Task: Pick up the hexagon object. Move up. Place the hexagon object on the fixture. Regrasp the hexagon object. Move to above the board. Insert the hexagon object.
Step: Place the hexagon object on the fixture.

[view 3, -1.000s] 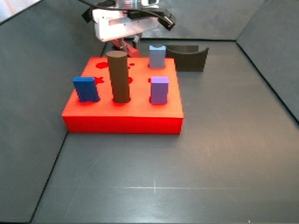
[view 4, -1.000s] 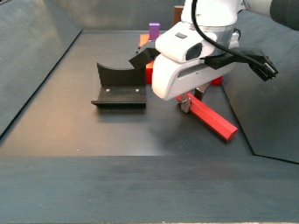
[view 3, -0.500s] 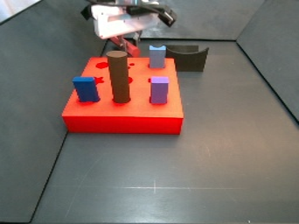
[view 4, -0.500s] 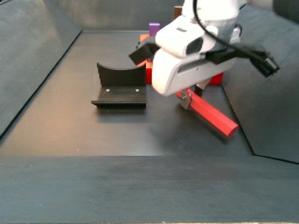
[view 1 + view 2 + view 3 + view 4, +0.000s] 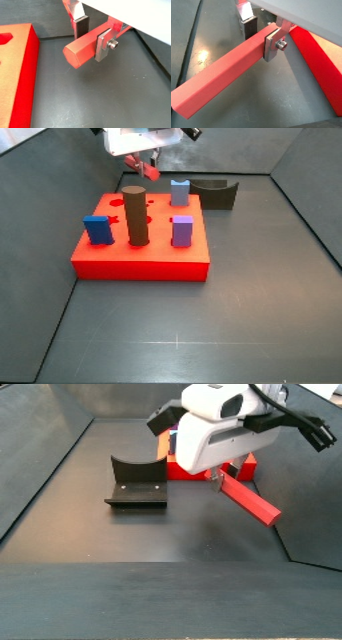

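Pickup is judged done: the hexagon object (image 5: 228, 77) is clamped in the pincer (image 5: 261, 37) and held clear of the tabletop (image 5: 147, 544), beside the board (image 5: 140, 258). Its long axis lies about level, not upright. Left: placing on the fixture (image 5: 135, 485), regrasp, insertion.

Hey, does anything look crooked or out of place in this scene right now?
Only the rod: the pincer grips it near one end, holding it about level above the floor beside the board. The fixture sits empty. Nothing looks spilled or damaged.
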